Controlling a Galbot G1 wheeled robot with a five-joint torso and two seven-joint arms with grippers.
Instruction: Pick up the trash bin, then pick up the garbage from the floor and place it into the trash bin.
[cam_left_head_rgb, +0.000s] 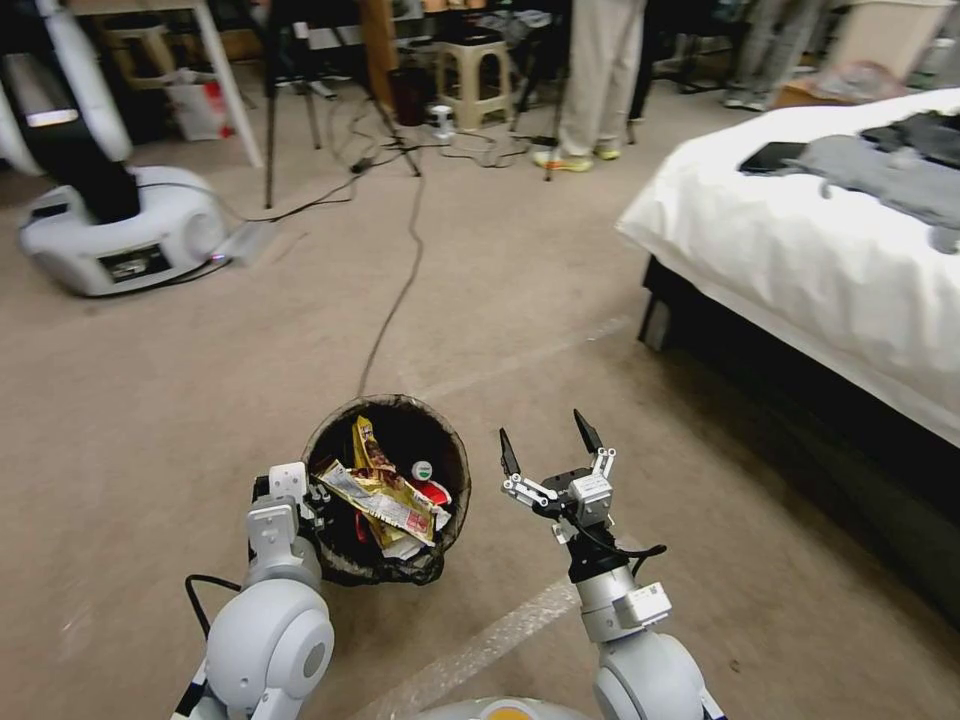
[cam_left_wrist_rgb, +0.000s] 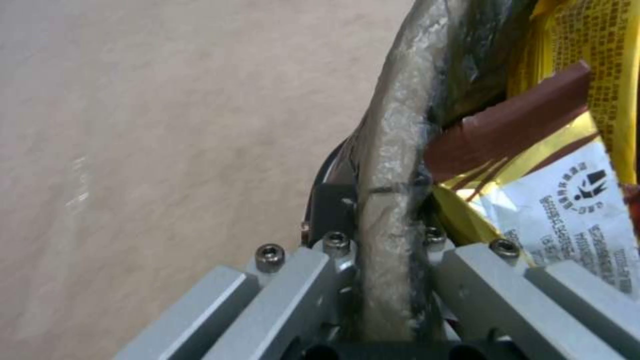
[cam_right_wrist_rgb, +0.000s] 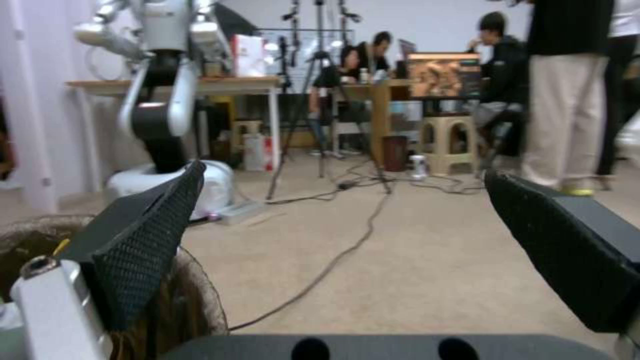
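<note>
The trash bin (cam_left_head_rgb: 452, 445), lined with a dark bag, is held above the carpet in front of me. Inside lies garbage (cam_left_head_rgb: 385, 495): yellow and red snack wrappers, white paper and a small bottle with a white cap (cam_left_head_rgb: 422, 469). My left gripper (cam_left_head_rgb: 315, 500) is shut on the bin's near-left rim. In the left wrist view that rim (cam_left_wrist_rgb: 393, 150) runs between the fingers (cam_left_wrist_rgb: 333, 207), with wrappers (cam_left_wrist_rgb: 580, 195) just inside. My right gripper (cam_left_head_rgb: 547, 440) hangs open just right of the bin, fingers pointing away from me and nothing between them. In the right wrist view the bin (cam_right_wrist_rgb: 200, 295) sits beside one finger (cam_right_wrist_rgb: 143, 240).
A bed with a white cover (cam_left_head_rgb: 800, 250) stands at the right, its dark base close to my right arm. A black cable (cam_left_head_rgb: 395, 300) runs across the carpet toward the bin. Another robot's base (cam_left_head_rgb: 120, 235), a tripod, a stool (cam_left_head_rgb: 475, 80) and a standing person's legs (cam_left_head_rgb: 600, 80) lie farther back.
</note>
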